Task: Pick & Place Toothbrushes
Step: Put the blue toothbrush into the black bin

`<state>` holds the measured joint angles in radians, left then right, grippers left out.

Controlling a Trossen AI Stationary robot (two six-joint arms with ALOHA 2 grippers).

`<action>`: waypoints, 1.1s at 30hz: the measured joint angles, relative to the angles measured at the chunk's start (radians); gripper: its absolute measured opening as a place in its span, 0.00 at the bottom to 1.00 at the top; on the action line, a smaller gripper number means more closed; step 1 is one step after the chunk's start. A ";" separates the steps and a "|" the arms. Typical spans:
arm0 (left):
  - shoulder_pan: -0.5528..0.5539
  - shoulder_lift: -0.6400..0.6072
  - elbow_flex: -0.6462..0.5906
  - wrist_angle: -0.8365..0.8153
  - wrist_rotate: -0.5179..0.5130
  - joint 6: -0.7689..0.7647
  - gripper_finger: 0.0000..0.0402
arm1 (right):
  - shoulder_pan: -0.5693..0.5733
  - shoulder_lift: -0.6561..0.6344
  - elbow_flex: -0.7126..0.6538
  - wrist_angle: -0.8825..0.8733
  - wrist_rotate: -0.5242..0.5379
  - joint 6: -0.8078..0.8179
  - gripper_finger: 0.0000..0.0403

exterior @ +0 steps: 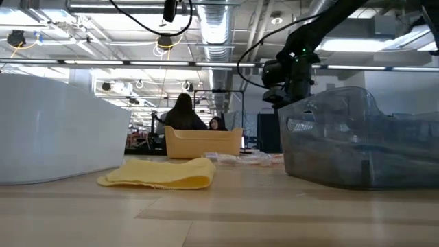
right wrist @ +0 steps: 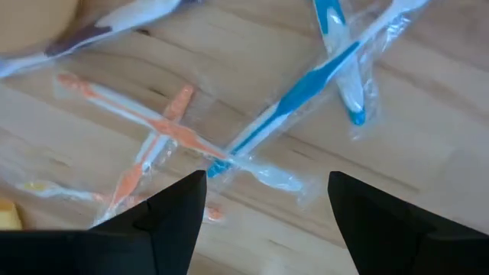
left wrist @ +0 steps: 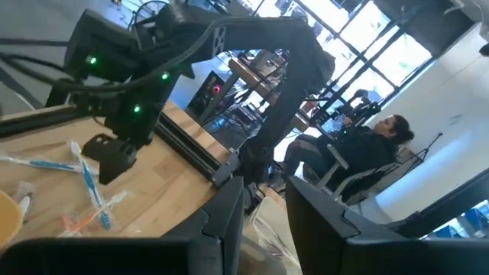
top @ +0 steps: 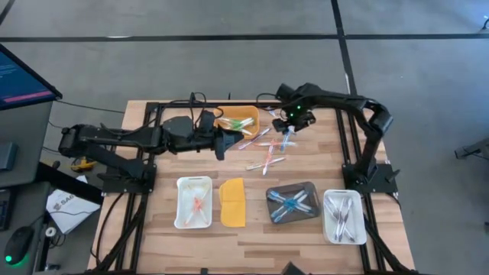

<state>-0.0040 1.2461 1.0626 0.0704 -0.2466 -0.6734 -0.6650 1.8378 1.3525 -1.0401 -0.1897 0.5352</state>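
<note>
Thin wrapped toothbrushes (top: 269,150) in blue, orange and white are scattered loose on the desk (top: 252,237), several crossed over one another. More are seen in the yellow bin (top: 237,121). Orange ones are laid in the white tray (top: 194,202), blue ones in the dark tray (top: 293,203), and pale ones in the clear tray (top: 343,217).

Matte black jointed arms, trailing black cables, green indicator lights glowing near the right gripper (top: 289,127), wedge-shaped black fingers (right wrist: 170,216).
</note>
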 joint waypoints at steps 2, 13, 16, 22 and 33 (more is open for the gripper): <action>0.000 0.000 0.000 0.000 0.000 0.022 0.24 | 0.008 0.011 0.000 0.025 -0.017 0.041 0.67; 0.053 -0.053 0.000 -0.032 0.218 0.192 0.24 | 0.035 0.018 0.000 0.096 -0.016 0.290 0.67; 0.053 -0.087 0.000 -0.067 0.249 0.251 0.24 | 0.035 0.018 0.000 0.075 0.004 0.341 0.67; 0.052 -0.178 0.000 -0.114 0.309 0.378 0.24 | 0.036 0.018 0.000 0.081 0.012 0.413 0.67; 0.025 -0.273 0.000 -0.122 0.324 0.463 0.24 | 0.027 0.018 0.000 0.086 0.038 0.515 0.67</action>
<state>0.0207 0.9730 1.0622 -0.0515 0.0775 -0.2107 -0.6380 1.8557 1.3525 -0.9544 -0.1515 1.0503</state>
